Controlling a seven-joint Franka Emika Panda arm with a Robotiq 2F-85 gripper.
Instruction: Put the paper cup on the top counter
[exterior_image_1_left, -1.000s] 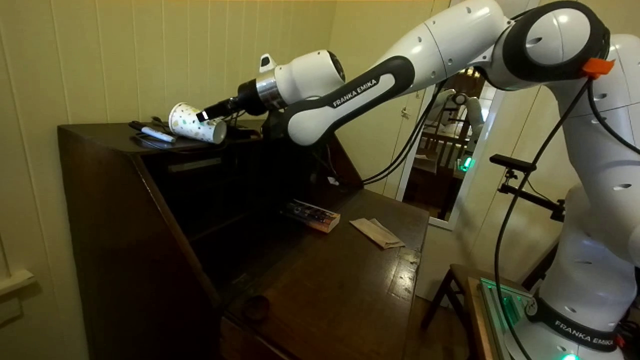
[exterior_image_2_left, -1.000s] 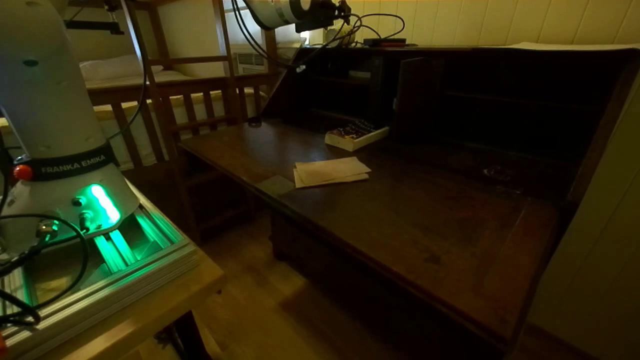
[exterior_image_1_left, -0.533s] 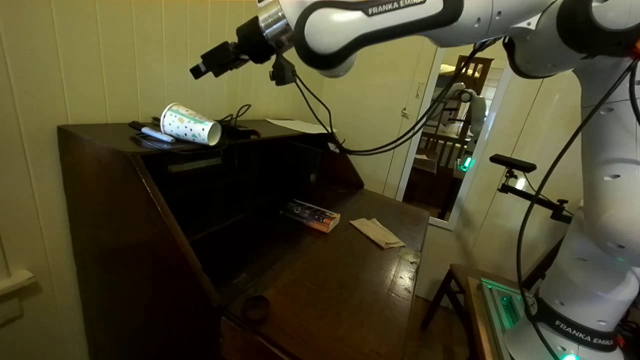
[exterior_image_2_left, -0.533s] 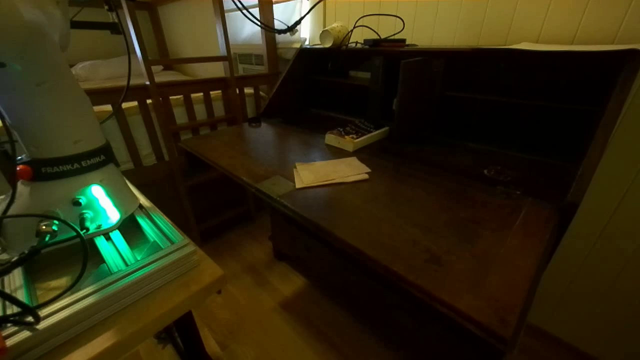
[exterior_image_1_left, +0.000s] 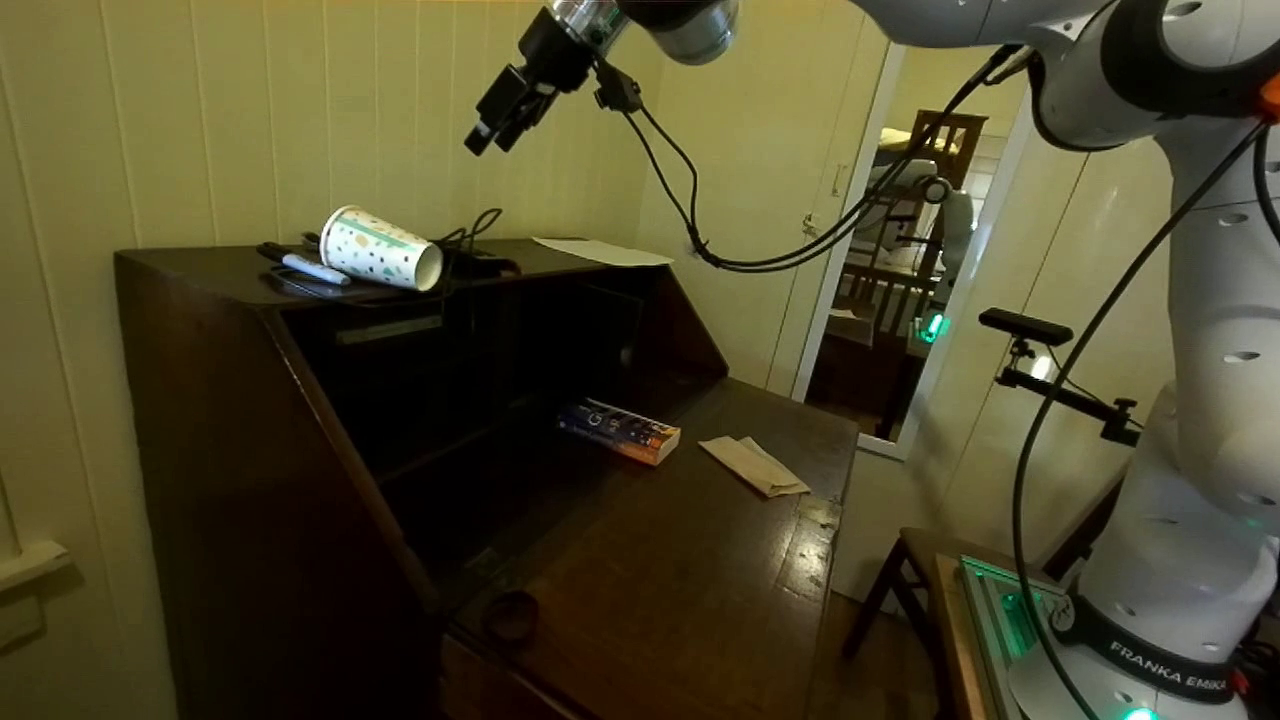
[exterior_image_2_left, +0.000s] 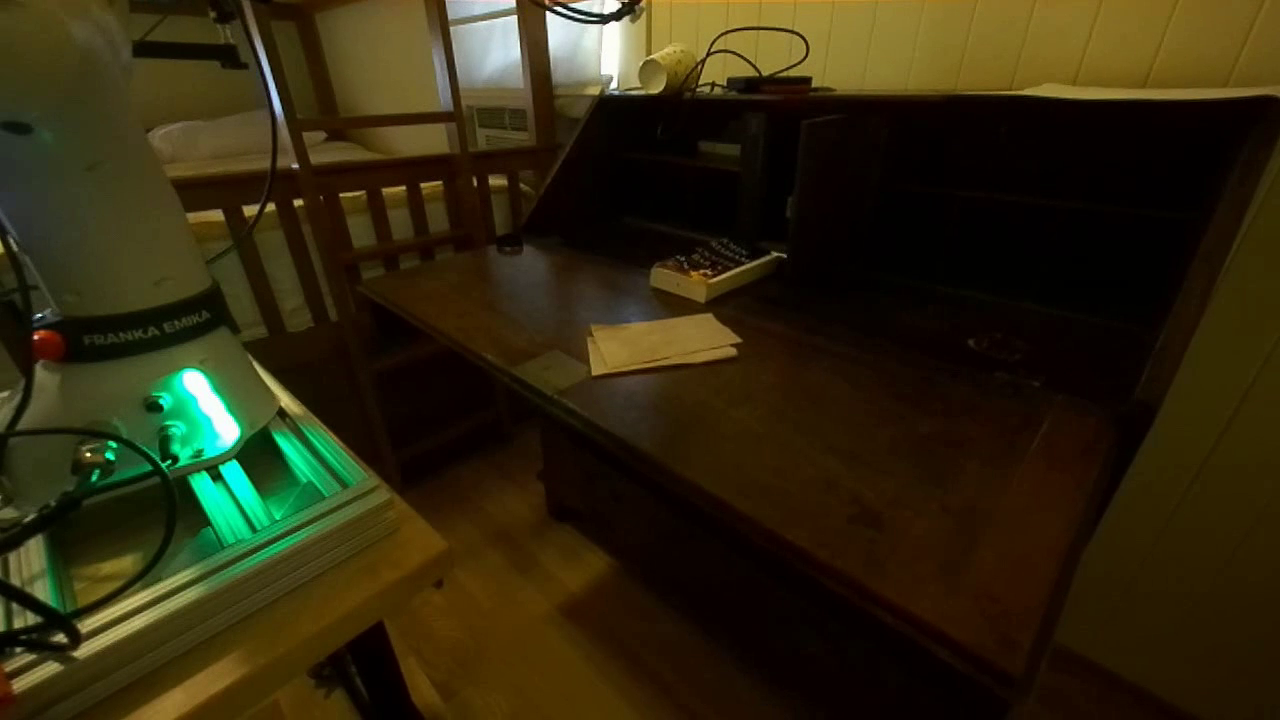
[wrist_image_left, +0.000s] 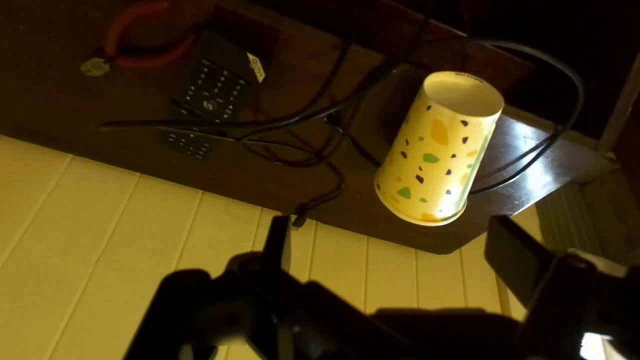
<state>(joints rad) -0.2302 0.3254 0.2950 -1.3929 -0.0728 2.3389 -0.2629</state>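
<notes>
Looking at the paper cup (exterior_image_1_left: 372, 248) tipped on its side up on the top counter (exterior_image_1_left: 205, 264), toward one end of the ledge. Points its wide, rolled-lip mouth back at the panelled wall (exterior_image_1_left: 240, 120) and its narrower base out toward the front edge. Runs its long axis crosswise over the ledge, pretty much wall to front. Shows its base end in both exterior views.

Up in the air, higher than the counter and well apart from the cup: the claw (wrist_image_left: 392, 240), spread wide, with panelling visible in the gap.

Pretty cluttered ledge, btw. Just beside the cup, a marker (exterior_image_1_left: 315, 268) (can't tell if touching). Also black cords (wrist_image_left: 240, 124), a dark gadget (wrist_image_left: 212, 90) full of little buttons, an orange-handled tool (wrist_image_left: 155, 60) and, farther along, a white sheet (exterior_image_1_left: 605, 252). Dark brown wood, with some glare near the cup in the wrist view.

One level down, on the broad desk leaf (exterior_image_1_left: 650, 560): a thick paperback (exterior_image_1_left: 625, 432) near a folded tan card (exterior_image_1_left: 752, 467). For the room, picture yellowish panelling, a tall mirror (exterior_image_1_left: 880, 330) and, in an exterior view, a wooden bed frame (exterior_image_2_left: 390, 121). Kinda dim overall.
</notes>
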